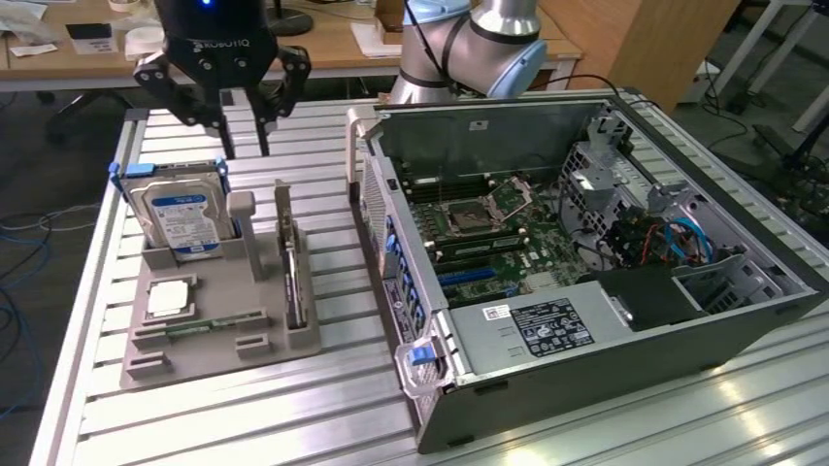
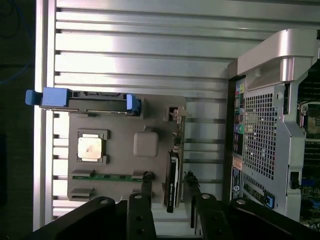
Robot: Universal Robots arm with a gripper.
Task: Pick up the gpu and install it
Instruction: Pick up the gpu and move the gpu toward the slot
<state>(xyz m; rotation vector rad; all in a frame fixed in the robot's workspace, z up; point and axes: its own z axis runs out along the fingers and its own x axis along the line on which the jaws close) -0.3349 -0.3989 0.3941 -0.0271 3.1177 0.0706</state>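
Standing edge-up in the grey tray point(image 1: 208, 335), the thin dark gpu point(image 1: 295, 282) sits beneath the spread gripper point(image 1: 247, 146).

Below everything, a worktop point(image 1: 233, 417) of ribbed aluminium slats, with glare brightest toward five o'clock in the exterior view. Beyond it at eleven o'clock, a pale wooden desk point(image 1: 330, 53) strewn with papers point(image 1: 372, 41). At one o'clock, a tall wooden cabinet point(image 1: 642, 44). Dark floor point(image 1: 46, 184) at nine o'clock, crossed by loose cables point(image 1: 19, 233). More dark floor at three o'clock, with white frame legs point(image 1: 758, 49) standing at two o'clock.
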